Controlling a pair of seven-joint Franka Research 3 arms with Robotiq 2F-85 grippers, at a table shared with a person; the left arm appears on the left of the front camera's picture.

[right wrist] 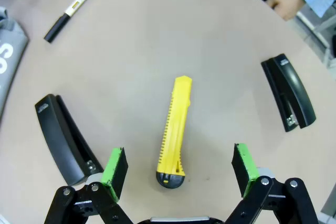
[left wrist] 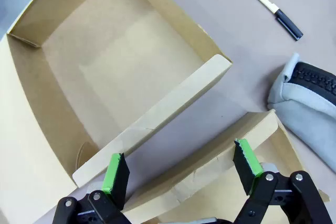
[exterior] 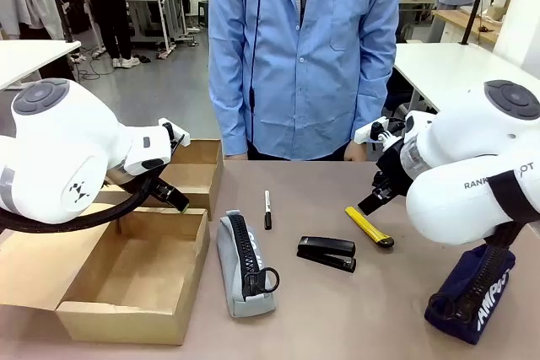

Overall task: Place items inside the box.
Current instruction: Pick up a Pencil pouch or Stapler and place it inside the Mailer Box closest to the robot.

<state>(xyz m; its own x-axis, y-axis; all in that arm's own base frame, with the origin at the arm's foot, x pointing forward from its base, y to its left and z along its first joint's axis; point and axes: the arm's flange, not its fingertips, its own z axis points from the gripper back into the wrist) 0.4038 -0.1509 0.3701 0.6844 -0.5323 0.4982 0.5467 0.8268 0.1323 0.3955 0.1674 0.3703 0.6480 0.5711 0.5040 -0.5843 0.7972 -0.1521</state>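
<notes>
Cardboard box (exterior: 126, 319), matte and open-topped, has the left fingers (left wrist: 116, 174) spread apart over its flap edge. Right of the box on the worktop (exterior: 337, 314) lie a soft grey pencil case (exterior: 240, 269), a black stapler (exterior: 326, 253) and a ribbed yellow utility knife (right wrist: 173, 129), with the right fingers (right wrist: 116, 167) apart above the knife.

Right arm (exterior: 472, 183): partial "RANK" and "OT" in dark letters on the white casing. Navy pencil case (exterior: 472, 297): white sideways "AMPU", cut off. Grey pencil case (right wrist: 8, 61): white "S" at frame edge, rest unreadable.
</notes>
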